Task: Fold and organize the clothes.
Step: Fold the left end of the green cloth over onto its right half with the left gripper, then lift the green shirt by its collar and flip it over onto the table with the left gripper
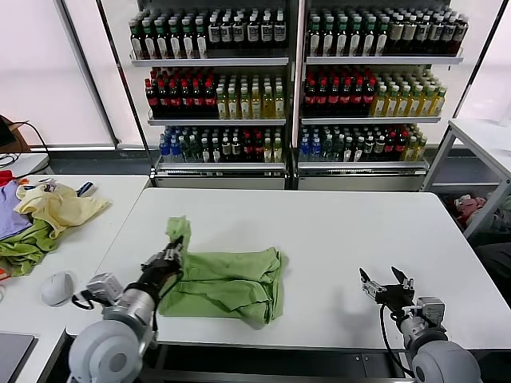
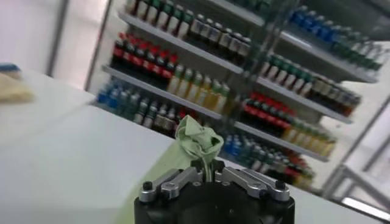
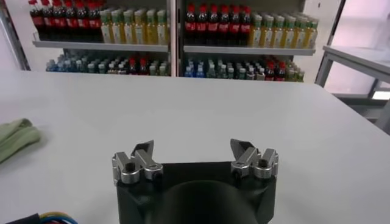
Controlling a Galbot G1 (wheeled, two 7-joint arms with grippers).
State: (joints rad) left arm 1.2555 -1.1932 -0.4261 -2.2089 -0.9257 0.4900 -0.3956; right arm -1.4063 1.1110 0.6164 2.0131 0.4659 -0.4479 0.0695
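A light green shirt [image 1: 231,286] lies partly folded on the white table [image 1: 335,231], left of centre near the front. My left gripper [image 1: 174,254] is shut on the shirt's left edge and holds a bunch of the cloth [image 2: 196,143] raised off the table. The pinched fabric [image 1: 179,230] stands up above the fingers. My right gripper [image 1: 385,281] rests open near the table's front right, well apart from the shirt, with nothing between its fingers [image 3: 144,152]. In the right wrist view a corner of the shirt [image 3: 15,137] shows far off to one side.
A second table [image 1: 96,231] on the left carries a heap of yellow, green and purple clothes [image 1: 44,215] and a grey round object [image 1: 56,289]. Shelves of bottles [image 1: 295,80] stand behind. Another table [image 1: 487,136] stands at the right.
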